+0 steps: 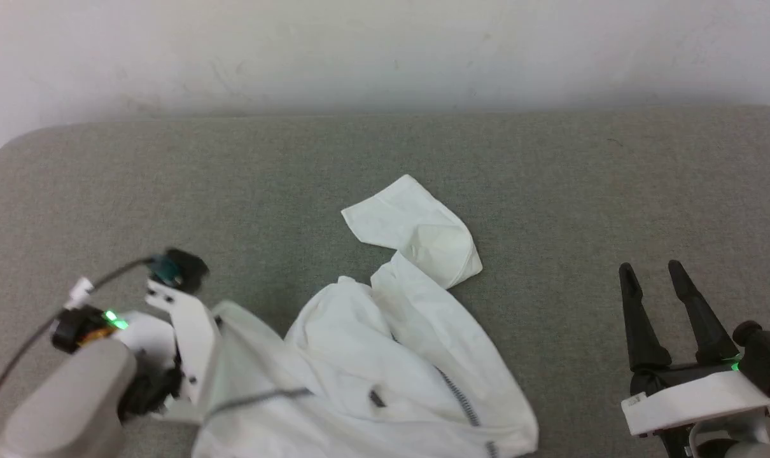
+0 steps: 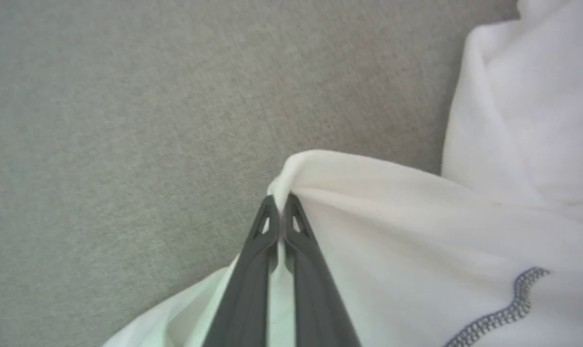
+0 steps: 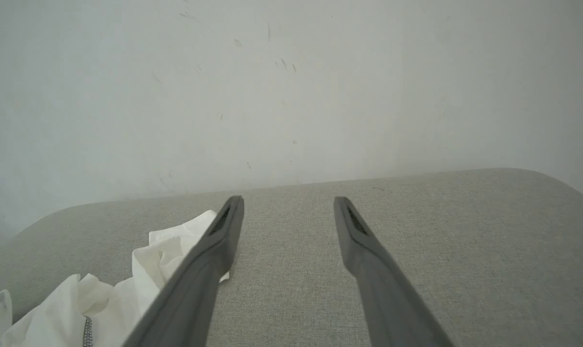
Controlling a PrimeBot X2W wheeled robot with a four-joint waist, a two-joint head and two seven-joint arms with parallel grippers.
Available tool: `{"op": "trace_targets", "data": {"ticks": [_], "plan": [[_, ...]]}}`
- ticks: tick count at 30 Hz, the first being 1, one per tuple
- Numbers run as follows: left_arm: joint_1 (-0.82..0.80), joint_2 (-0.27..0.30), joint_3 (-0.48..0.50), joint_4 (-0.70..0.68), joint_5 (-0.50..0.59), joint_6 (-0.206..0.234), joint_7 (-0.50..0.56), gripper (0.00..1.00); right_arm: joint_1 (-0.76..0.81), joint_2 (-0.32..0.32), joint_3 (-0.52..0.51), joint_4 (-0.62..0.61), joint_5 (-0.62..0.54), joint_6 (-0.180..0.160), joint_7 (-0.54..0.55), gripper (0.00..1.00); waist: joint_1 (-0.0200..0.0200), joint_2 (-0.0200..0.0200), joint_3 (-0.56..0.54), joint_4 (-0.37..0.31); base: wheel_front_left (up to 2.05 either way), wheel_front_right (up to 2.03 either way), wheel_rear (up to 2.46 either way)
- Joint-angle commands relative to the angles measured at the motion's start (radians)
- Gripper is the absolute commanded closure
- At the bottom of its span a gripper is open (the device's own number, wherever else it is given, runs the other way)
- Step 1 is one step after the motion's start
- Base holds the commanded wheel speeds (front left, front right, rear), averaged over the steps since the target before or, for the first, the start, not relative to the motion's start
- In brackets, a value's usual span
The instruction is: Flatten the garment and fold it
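Now a fold of the crumpled garment [image 1: 410, 356], lying at the near side of the grey cushion [image 1: 550, 191], is pinched by the left gripper [image 2: 282, 202]. The right gripper [image 1: 650, 267] is spread wide, holding nothing. The cloth should be pulled out slowly and low, so the pinch is not lost.

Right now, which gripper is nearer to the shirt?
Left. The left gripper is shut on a bunched edge of the shirt, touching it. The right gripper is open, off to the shirt's right above the bare grey surface, clear of the cloth.
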Motion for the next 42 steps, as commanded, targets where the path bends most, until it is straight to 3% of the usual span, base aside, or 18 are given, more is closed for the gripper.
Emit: {"op": "trace_targets", "data": {"ticks": [1, 8, 12, 18, 20, 21, 28, 34, 42], "plan": [[-0.039, 0.005, 0.043, 0.014, -0.005, 0.035, -0.039, 1.00, -0.006, 0.002, -0.004, 0.001, 0.002, -0.001, -0.005, 0.00, -0.0001, -0.0001, -0.006, -0.003, 0.00, 0.00, 0.00], [-0.040, -0.041, 0.221, 0.110, -0.105, 0.179, -0.192, 1.00, -0.004, 0.002, -0.002, 0.007, 0.013, -0.001, -0.012, 0.00, -0.0001, -0.0001, 0.018, -0.013, 0.00, 0.00, 0.00], [-0.014, -0.074, 0.280, 0.211, -0.159, 0.195, -0.264, 1.00, -0.019, 0.002, 0.012, 0.015, 0.014, -0.001, -0.015, 0.00, -0.0001, -0.0001, 0.037, -0.027, 0.00, 0.00, 0.00], [-0.002, -0.090, 0.278, 0.301, -0.152, 0.185, -0.323, 1.00, -0.026, 0.002, 0.014, 0.026, 0.009, -0.001, -0.017, 0.00, -0.0001, -0.0001, 0.043, -0.034, 0.00, 0.00, 0.00], [-0.002, -0.095, 0.276, 0.314, -0.148, 0.177, -0.345, 0.54, -0.027, 0.002, 0.015, 0.031, 0.009, -0.001, -0.016, 0.00, -0.0001, -0.0001, 0.040, -0.033, 0.00, 0.00, 0.00], [-0.003, -0.099, 0.282, 0.312, -0.150, 0.176, -0.368, 0.00, -0.025, 0.002, 0.014, 0.032, 0.009, -0.001, -0.016, 0.00, -0.0001, -0.0001, 0.038, -0.031, 0.00, 0.00, 0.00], [0.052, -0.112, 0.319, 0.226, -0.136, 0.214, -0.535, 0.00, -0.014, 0.002, 0.015, 0.038, 0.005, -0.001, -0.012, 0.00, -0.0001, -0.0001, -0.002, -0.017, 0.00, 0.00, 0.00], [0.180, -0.117, 0.356, 0.017, -0.106, 0.263, -0.722, 0.00, 0.003, 0.002, 0.020, 0.037, -0.002, -0.001, -0.002, 0.00, -0.0001, -0.0001, -0.029, 0.005, 0.00, 0.00, 0.00], [0.353, -0.173, 0.389, -0.246, -0.017, 0.292, -0.792, 0.00, -0.012, 0.002, 0.048, 0.073, -0.008, -0.001, 0.057, 0.00, -0.0001, -0.0001, -0.041, 0.048, 0.00, 0.00, 0.00]]}}
